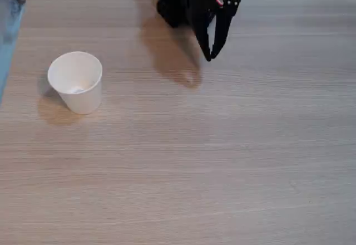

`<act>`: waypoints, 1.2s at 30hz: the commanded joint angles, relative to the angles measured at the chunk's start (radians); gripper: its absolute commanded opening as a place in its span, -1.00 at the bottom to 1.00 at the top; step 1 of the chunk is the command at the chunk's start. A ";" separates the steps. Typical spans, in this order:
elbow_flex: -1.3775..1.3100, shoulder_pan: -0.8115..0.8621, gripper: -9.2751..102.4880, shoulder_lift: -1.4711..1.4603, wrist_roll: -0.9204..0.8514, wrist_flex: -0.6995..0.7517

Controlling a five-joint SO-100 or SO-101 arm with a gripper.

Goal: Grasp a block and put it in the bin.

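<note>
The bin (76, 82), a white paper cup, stands upright at the left of the table. A whitish patch shows at its bottom; I cannot tell what it is. My black gripper (209, 57) hangs from the table's far edge, right of centre, pointing down, its fingertips (207, 50) meeting with nothing between them. A small pale patch of light shows on the table in the arm's shadow, just below and left of the fingertips. It is blurred and hard to make out.
The light wooden table (222, 167) stretches wide in front and to the right. The arm's dark base (178, 3) sits at the far edge. A blue strip (6, 39) runs along the left edge.
</note>
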 commanded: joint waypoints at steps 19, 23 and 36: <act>0.224 -0.041 -0.83 0.043 0.037 0.083; 0.225 -0.040 -0.82 0.043 0.025 0.155; 0.225 -0.037 -0.73 0.043 0.023 0.156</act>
